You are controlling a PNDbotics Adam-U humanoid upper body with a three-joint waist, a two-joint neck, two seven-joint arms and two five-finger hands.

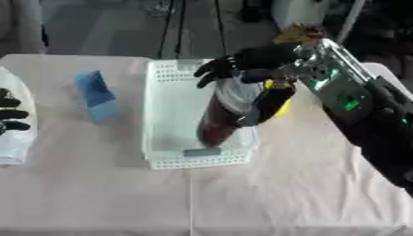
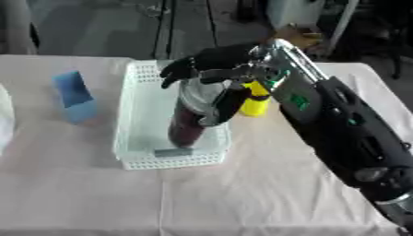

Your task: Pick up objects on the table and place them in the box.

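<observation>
Over the white perforated plastic basket [image 1: 161, 138], the right hand [image 2: 211, 62] opens fingers and thumb round a dark red cylindrical bottle with a silvery top [image 2: 190, 115], tilted with its base low inside the basket. A yellow object [image 2: 255, 103] sits just outside the right rim, a blue block [image 1: 97, 96] well left on the cloth-covered table [image 1: 266, 193]. At the left edge rests the left hand [image 1: 9, 114], fingers relaxed.

This looks like a robotics lab or test room. A table under a pale cloth [image 1: 266, 193] stands on a bare grey floor [image 1: 105, 27], with thin black stand legs [image 1: 179, 27], possibly tripods, at twelve o'clock.
</observation>
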